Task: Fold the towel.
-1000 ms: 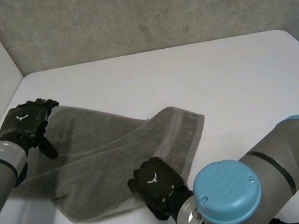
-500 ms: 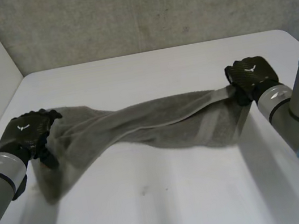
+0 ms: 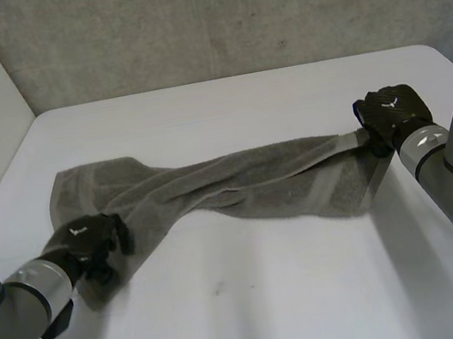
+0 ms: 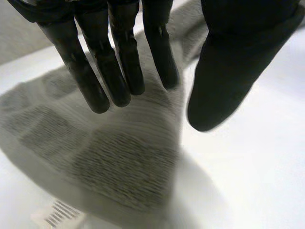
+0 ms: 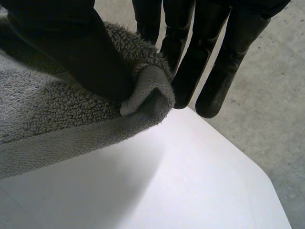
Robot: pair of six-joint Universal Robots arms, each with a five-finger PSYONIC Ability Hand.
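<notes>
Grey towel [image 3: 246,179] runs left to right across the worktop [image 3: 275,301]; right robot hand [image 3: 393,114] pinches its right end, left robot hand [image 3: 90,240] lies spread, unclamped, on the near-left corner.

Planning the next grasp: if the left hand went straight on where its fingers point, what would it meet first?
The towel, probably: the left hand has straight fingers pointing onto its grey cloth just past the fingertips, in the left wrist view. Whether they already touch it is unclear.
</notes>
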